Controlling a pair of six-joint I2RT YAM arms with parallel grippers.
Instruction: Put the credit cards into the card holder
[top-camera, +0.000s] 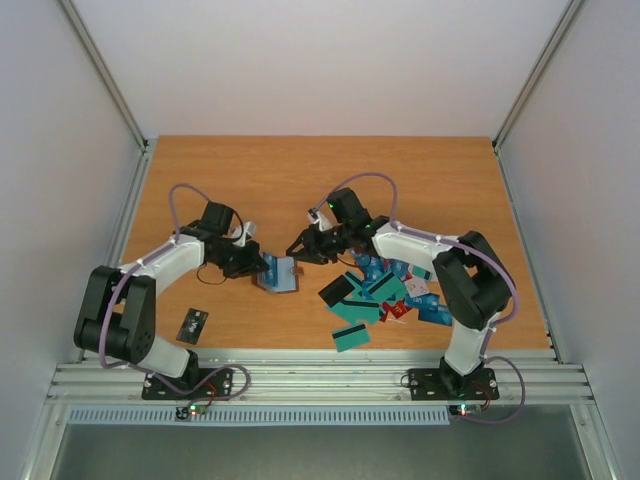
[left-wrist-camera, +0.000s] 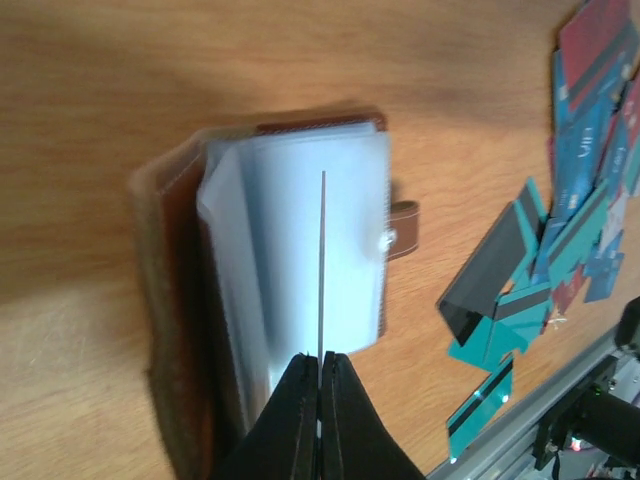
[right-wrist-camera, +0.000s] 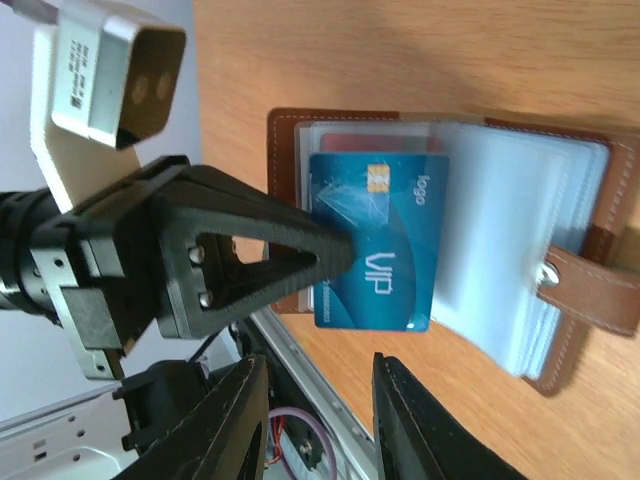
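Top external camera: mounted high above and behind the arm bases (top-camera: 190, 383), looking down at the whole orange-brown wooden table (top-camera: 250, 180); the open brown leather card holder (top-camera: 280, 273) appears small and distant. Left and right wrist cameras: close over that card holder from opposite sides. All three views share it.

The card holder (top-camera: 280, 273) lies central on the table (top-camera: 300, 180). The credit cards (top-camera: 385, 295) lie heaped just right of it, a stray card (top-camera: 193, 325) at near left, a VIP card (right-wrist-camera: 375, 240) on its sleeves.
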